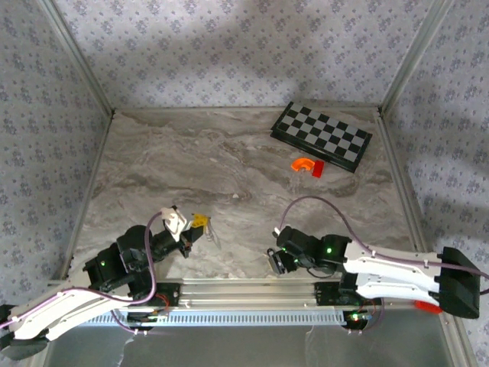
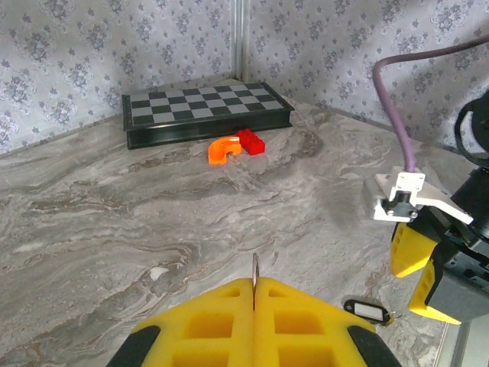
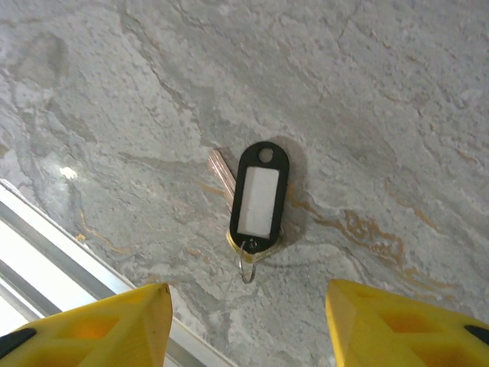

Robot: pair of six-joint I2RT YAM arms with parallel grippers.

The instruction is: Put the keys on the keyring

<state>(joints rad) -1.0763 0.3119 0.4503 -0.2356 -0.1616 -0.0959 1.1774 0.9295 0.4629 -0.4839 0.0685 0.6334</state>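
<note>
The left gripper (image 2: pixel 254 289) is pressed together, pinching the keyring (image 2: pixel 254 266) on edge, while the right gripper (image 3: pixel 244 297) hangs spread over the keys (image 3: pixel 258 200), which lie flat on the table (image 3: pixel 382 115).

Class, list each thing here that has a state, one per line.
Left tool, shut on the keyring.
Right tool, open above the keys.
Keys, lying flat on the table, unheld.
Chessboard, folded shut.
</note>
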